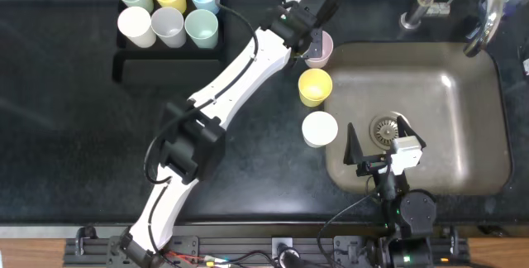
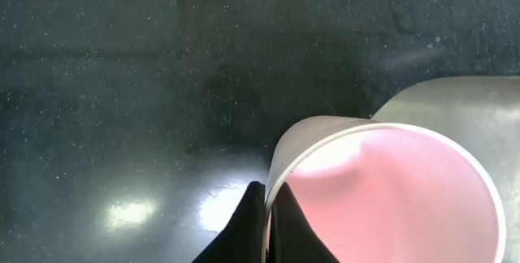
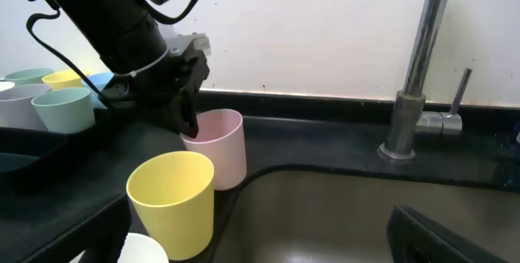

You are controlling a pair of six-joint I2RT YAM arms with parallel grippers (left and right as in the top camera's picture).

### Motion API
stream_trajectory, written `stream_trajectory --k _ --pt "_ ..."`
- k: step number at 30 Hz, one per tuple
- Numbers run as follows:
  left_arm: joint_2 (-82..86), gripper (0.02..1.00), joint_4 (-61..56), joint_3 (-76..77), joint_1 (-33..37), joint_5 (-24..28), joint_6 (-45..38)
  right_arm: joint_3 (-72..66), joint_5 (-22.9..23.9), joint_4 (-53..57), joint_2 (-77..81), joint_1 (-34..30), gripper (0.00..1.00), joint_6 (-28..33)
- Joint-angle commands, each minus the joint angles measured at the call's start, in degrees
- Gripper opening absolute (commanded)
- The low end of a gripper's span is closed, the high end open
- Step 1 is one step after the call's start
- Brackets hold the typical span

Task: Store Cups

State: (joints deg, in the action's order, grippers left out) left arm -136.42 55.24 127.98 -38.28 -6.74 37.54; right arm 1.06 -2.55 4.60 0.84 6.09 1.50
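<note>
While the left hand (image 2: 268, 222) pinches the rim of the pink cup (image 2: 382, 190), one finger inside and one outside, that cup stands on the tabletop (image 1: 66, 119) at the corner of the sink (image 1: 463, 94). Along the same sink edge stand a yellow cup (image 1: 315, 86) and a white cup (image 1: 319, 127) (the yellow just beside the pink), with a stretch of bare tabletop between them and the tray (image 1: 165, 61) with its stored cups (image 1: 169, 24). The right hand (image 1: 382, 145) hangs over the basin, fingers spread, gripping nothing.
</note>
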Motion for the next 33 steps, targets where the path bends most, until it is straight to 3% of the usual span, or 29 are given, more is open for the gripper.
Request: stream_trajectory --k 1,11,15,20,24,27,33 --pt "0.2 0.034 -0.1 1.5 -0.5 -0.9 -0.2 -0.8 0.3 -0.3 -0.6 -0.1 0.998 -0.2" --pt "22.9 0.036 2.3 -6.9 0.4 -15.0 0.5 -0.8 0.3 -0.3 -0.6 -0.1 0.998 -0.2" --pt "35.2 0.034 3.6 -16.4 3.1 -19.7 5.8 -0.8 0.3 -0.3 -0.6 -0.1 0.998 -0.2" --pt "47.1 0.034 6.8 -30.1 11.6 -18.8 18.1 -0.8 0.3 -0.3 -0.6 -0.1 0.998 -0.2" --pt "51.4 0.034 9.2 -37.8 21.2 -14.1 30.3 -0.8 0.3 -0.3 -0.6 -0.1 0.998 -0.2" --pt "51.8 0.034 9.2 -40.4 27.5 -11.0 33.0 -0.8 0.3 -0.3 -0.6 -0.1 0.998 -0.2" --pt "51.1 0.034 8.3 -42.3 36.3 -10.6 35.6 -0.8 0.3 -0.3 -0.6 -0.1 0.998 -0.2"
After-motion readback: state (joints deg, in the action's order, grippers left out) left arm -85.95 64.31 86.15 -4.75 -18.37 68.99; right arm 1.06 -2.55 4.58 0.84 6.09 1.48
